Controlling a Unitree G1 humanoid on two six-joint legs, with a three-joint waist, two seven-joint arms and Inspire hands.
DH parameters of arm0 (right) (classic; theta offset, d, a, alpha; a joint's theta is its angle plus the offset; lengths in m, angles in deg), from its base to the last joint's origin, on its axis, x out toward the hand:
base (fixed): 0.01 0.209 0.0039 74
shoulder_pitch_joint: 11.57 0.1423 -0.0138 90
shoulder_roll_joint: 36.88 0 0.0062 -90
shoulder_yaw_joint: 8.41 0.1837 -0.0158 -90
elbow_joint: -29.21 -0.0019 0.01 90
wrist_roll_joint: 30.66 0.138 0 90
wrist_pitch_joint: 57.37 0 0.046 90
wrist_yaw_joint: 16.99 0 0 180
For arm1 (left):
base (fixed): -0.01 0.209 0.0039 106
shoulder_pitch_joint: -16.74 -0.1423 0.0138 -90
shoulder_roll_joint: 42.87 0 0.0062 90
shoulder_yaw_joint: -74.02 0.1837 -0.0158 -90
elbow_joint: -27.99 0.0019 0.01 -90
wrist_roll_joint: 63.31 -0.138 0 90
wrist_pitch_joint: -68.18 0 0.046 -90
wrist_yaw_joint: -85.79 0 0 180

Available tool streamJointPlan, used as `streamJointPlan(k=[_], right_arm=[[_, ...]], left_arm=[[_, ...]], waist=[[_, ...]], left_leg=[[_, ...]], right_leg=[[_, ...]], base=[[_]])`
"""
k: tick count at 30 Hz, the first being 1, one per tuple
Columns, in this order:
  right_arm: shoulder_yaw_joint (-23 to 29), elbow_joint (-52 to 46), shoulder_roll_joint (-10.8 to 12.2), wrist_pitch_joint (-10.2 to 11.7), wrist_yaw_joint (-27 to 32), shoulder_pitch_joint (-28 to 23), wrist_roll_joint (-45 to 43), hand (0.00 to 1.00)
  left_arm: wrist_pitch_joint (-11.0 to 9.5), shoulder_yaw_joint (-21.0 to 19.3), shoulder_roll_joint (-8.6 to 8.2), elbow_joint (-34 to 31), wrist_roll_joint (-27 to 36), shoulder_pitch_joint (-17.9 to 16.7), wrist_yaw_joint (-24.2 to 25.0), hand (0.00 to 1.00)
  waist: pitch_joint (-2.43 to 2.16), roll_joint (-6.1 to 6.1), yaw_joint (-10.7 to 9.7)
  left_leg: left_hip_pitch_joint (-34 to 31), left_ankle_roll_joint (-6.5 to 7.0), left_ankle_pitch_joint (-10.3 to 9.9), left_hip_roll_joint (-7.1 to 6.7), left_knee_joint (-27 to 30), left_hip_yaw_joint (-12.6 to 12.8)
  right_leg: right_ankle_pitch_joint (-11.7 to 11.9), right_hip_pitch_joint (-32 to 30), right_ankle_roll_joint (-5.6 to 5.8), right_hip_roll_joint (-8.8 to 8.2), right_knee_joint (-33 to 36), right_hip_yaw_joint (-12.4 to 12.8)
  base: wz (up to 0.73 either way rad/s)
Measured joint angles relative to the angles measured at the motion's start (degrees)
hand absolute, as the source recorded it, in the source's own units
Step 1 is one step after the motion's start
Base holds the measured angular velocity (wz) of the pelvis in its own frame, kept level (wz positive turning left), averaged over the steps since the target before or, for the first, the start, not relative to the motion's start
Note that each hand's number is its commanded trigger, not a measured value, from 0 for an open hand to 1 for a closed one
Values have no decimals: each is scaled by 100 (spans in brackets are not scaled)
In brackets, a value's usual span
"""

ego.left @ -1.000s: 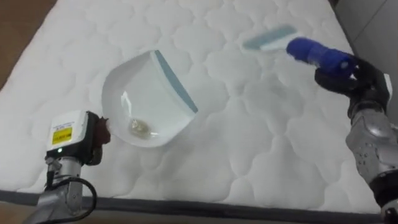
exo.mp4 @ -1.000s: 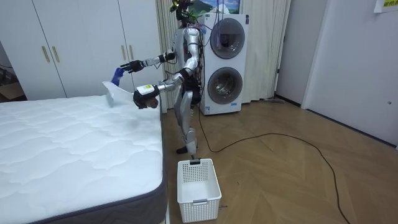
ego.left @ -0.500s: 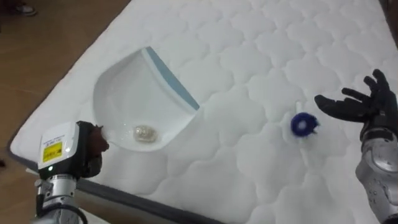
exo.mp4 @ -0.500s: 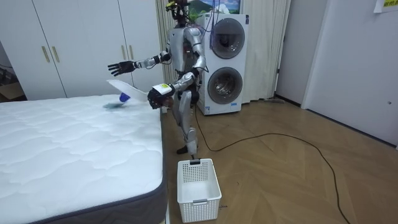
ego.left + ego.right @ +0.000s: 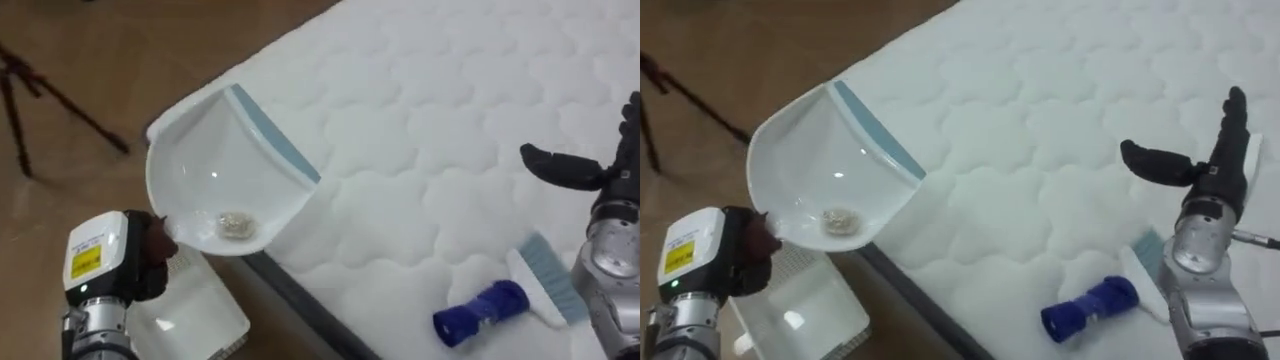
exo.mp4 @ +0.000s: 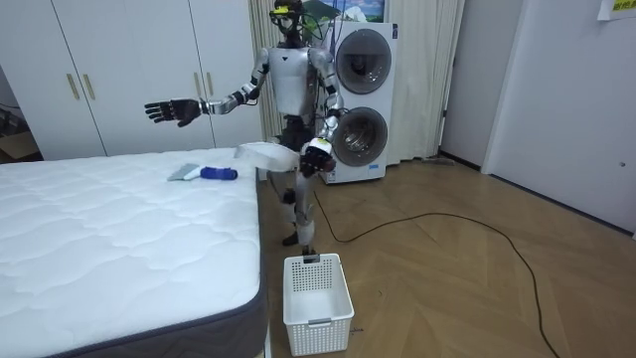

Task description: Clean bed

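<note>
Nearest, left hand (image 5: 148, 262): at the lower left, its dark fingers wrapped round the dustpan's handle and carrying the pan in the air.
Basket (image 5: 190, 315): white, on the floor right under that hand, just beside the bed's edge.
Dustpan (image 5: 225, 165): white with a blue-grey lip. Its long axis runs from the handle at the lower left to the open mouth at the upper right, so the mouth faces the bed. It is tilted, with the mouth higher than the handle end. In the eye views it lies across the line of the mattress's edge; the room view shows it held just off the bed's corner.
Debris (image 5: 233, 222): a small pale clump low in the pan, near the handle end.
Brush (image 5: 500, 302): lying flat on the mattress at the lower right, free of both hands. Its blue handle points to the lower left, and its white head with blue bristles to the upper right.
Right hand (image 5: 600, 172): above the mattress beyond the brush, fingers straight and spread, thumb stretched toward the left, holding nothing.
Mattress (image 5: 420, 120): white and quilted.
Robot: upright at the bed's corner, with the basket at its feet.
Washing machines (image 6: 360, 99): stacked behind the robot.
</note>
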Motion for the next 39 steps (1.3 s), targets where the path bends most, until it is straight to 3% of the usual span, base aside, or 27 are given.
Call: streamJointPlan(k=[1, 2, 3, 5, 6, 7, 8, 9, 12, 14, 16, 17, 18, 19, 21, 22, 23, 24, 25, 26, 28, 30, 33, 38, 39], right_arm=[[-10, -46, 6, -1, -23, -1, 8, 0], [-13, -184, 18, -2, -86, -1, 5, 0], [-9, -287, 16, -2, -146, -2, 5, 0], [-11, -295, 37, -2, -202, -32, -24, 0], [-10, -277, 42, -2, -211, -58, -93, 0], [-11, -292, 54, -1, -219, -74, -163, 0], [-18, -295, 64, 0, -229, -81, -192, 0], [-17, -295, 118, 0, -234, -134, -204, 0], [-20, -302, 207, -7, -198, -275, -183, 0], [-82, -300, 279, -7, -194, -275, -179, 0], [-247, -295, 280, -7, -240, -291, -134, 0], [-287, -295, 297, -5, -284, -308, -142, 0], [-297, -299, 315, 20, -287, -364, -193, 0], [-296, -303, 319, 46, -295, -411, -232, 0], [-295, -311, 320, 46, -295, -410, -333, 0], [-295, -314, 320, 48, -293, -407, -384, 0], [-296, -319, 319, 50, -294, -407, -383, 0], [-302, -317, 319, 55, -287, -428, -390, 0], [-302, -317, 312, 55, -287, -452, -399, 0], [-300, -317, 281, 67, -295, -460, -409, 0], [-302, -338, 254, 191, -427, -460, -423, 0], [-302, -342, 254, 248, -683, -453, -423, 0], [-303, -337, 251, 247, -919, -460, -427, 0], [-528, -272, 238, 250, -1043, -457, -648, 0], [-574, -243, 238, 249, -1136, -456, -798, 0]], left_arm=[[-9, -4, 4, 4, 115, -8, -2, 100], [-15, -31, 3, 21, 287, -1, -7, 100], [-14, -39, -15, 58, 376, 20, -6, 100], [-16, -4, -31, 76, 403, 25, -6, 100], [-17, 32, -35, 87, 428, 22, -8, 100], [-18, 26, -34, 104, 430, 24, -20, 100], [-18, 5, -33, 107, 424, 27, -35, 100], [-16, -25, -35, 145, 423, 27, -63, 100], [-26, -51, -34, 166, 442, 16, -62, 100], [-44, -50, -53, 167, 468, 16, -52, 100], [-124, -45, -58, 167, 469, 6, -37, 100], [-180, -44, -57, 163, 459, 8, -27, 100], [-203, -28, -46, 163, 463, 44, -5, 100], [-202, -26, -44, 160, 474, 112, 2, 100], [-200, -28, -29, 145, 503, 173, 8, 100], [-200, -21, -16, 146, 536, 192, 20, 100], [-204, -19, -5, 147, 559, 195, 22, 100], [-208, 5, 27, 160, 592, 199, 26, 100], [-222, 12, 44, 163, 586, 198, 32, 100], [-266, 30, 59, 164, 583, 202, 42, 100], [-365, 31, 153, 180, 586, 206, 52, 100], [-397, 2, 252, 375, 586, 231, 67, 100], [-398, 10, 360, 694, 584, 338, 135, 100], [-396, 73, 540, 1111, 583, 649, 144, 100], [-395, 109, 573, 1182, 583, 709, 147, 100]], waist=[[0, 10, 7], [6, 54, -41], [-5, 126, -104], [5, 154, -254], [1, 136, -301], [1, 146, -207], [4, 151, -146], [-9, 188, -117], [-37, 228, 40], [-35, 225, 138], [-31, 224, 127], [-33, 215, 118], [-29, 224, 49], [-30, 235, 12], [-17, 256, -76], [-21, 225, -168], [-31, 194, -202], [-42, 133, -290], [-64, 100, -337], [-74, 123, -385], [-56, 159, -264], [-50, 168, -174], [-14, 163, -198], [107, 148, -199], [107, 151, -186]], left_leg=[[40, 9, -195, 161, 225, 257], [153, -96, -536, 458, 477, 585], [184, -249, -693, 609, 496, 773], [236, -75, -682, 372, 205, 567], [311, -30, -558, 198, -7, 427], [352, -25, -466, 104, -173, 331], [353, -34, -448, 74, -202, 284], [354, -54, -415, 36, -224, 195], [458, -83, -319, -66, -409, 196], [586, -62, -266, -76, -566, 320], [691, -30, -237, -120, -653, 284], [719, -7, -251, -166, -678, 65], [702, 23, -280, -207, -646, -305], [618, 56, -292, -231, -633, -616], [484, -2, -182, -274, -642, -1027], [436, -56, -119, -358, -617, -1255], [402, -62, -113, -405, -573, -1329], [349, -117, -153, -553, -416, -1533], [313, -126, -166, -587, -373, -1536], [302, -136, -171, -530, -346, -1461], [237, -169, -177, -436, -383, -1432], [199, -183, -179, -437, -460, -1469], [141, -161, -207, -428, -441, -1511], [-66, -139, -354, -451, -212, -1661], [-158, -137, -404, -454, -121, -1710]], right_leg=[[-7, 43, 34, -32, -8, -213], [-11, 122, 110, -51, -9, -599], [-37, 188, 228, -68, 174, -847], [-115, 143, 279, -137, 431, -516], [-132, 9, 275, -214, 574, -79], [-138, -101, 271, -249, 566, 185], [-137, -162, 272, -249, 484, 272], [-88, -172, 302, -225, 391, 281], [-39, 5, 312, -277, 511, -107], [-41, -3, 313, -351, 750, -101], [-40, -113, 312, -485, 1359, -3], [-3, -299, 271, -566, 1886, 286], [-41, -558, 197, -521, 2246, 753], [-240, -904, 130, -280, 2166, 1342], [-252, -1453, 119, -53, 1731, 1820], [-77, -1743, 180, -39, 1328, 2132], [84, -1835, 230, -59, 1119, 2320], [508, -1923, 262, -47, 1062, 2584], [664, -1895, 141, -53, 1067, 2556], [613, -1853, 123, -18, 1008, 2454], [648, -1769, 73, 72, 860, 2373], [711, -1717, -2, 165, 724, 2353], [710, -1657, 0, 192, 672, 2360], [658, -1712, 31, 252, 669, 2421], [627, -1791, 32, 261, 731, 2435]], base=[[100], [100], [136], [121], [80], [56], [41], [47], [39], [31], [52], [81], [106], [98], [112], [125], [133], [114], [129], [87], [46], [25], [25], [16], [10]])
